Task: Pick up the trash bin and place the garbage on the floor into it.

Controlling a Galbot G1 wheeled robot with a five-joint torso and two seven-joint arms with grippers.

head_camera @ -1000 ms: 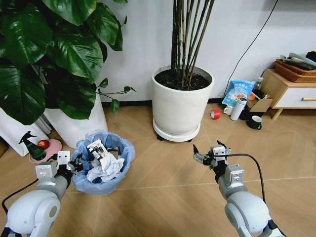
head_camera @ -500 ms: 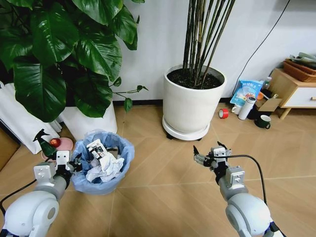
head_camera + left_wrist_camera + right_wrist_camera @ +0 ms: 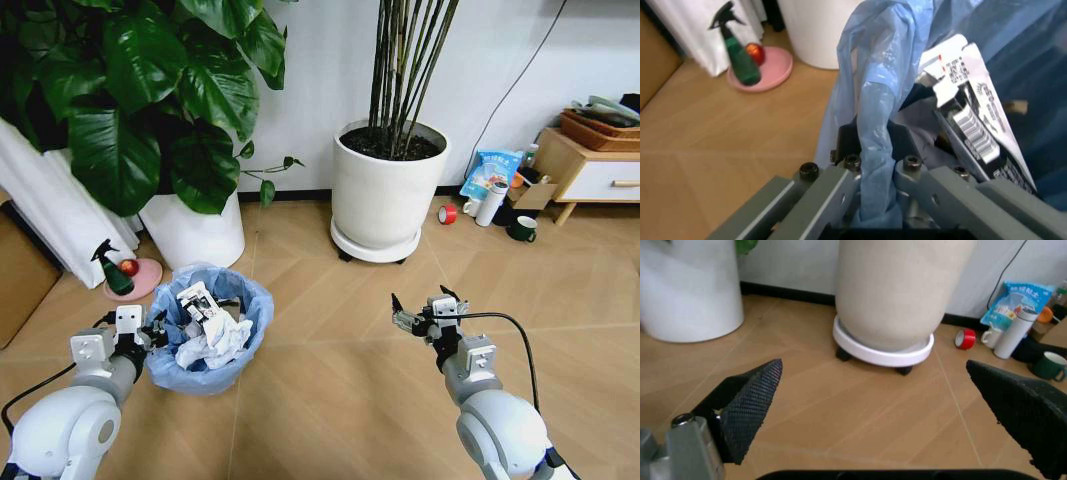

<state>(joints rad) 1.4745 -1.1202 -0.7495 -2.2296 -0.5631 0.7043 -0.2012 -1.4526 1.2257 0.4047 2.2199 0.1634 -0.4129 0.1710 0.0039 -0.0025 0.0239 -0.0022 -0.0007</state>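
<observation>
The trash bin (image 3: 212, 352), a small round bin lined with a crinkly light-blue bag, hangs at my lower left in the head view. My left gripper (image 3: 150, 333) is shut on its rim; the left wrist view shows the fingers (image 3: 840, 150) pinching the bag-covered rim (image 3: 870, 125). Garbage lies inside the bin: crumpled white paper (image 3: 208, 345) and a printed carton (image 3: 197, 303) (image 3: 970, 125). My right gripper (image 3: 420, 311) (image 3: 873, 365) is held out at the lower right over bare floor, open, with nothing between its fingers.
A white pot of bamboo (image 3: 385, 195) stands ahead, and a leafy plant's white pot (image 3: 195, 232) at the left. A spray bottle on a pink dish (image 3: 118, 275) is near the bin. A red tape roll (image 3: 448, 214), bottle, mug, blue bag and wooden cabinet (image 3: 590, 178) are at the far right.
The whole picture has shifted, so the camera has moved: pots and cabinet sit farther off and a brown board shows at the left. The bin stays at my left gripper; both arms hold their pose.
</observation>
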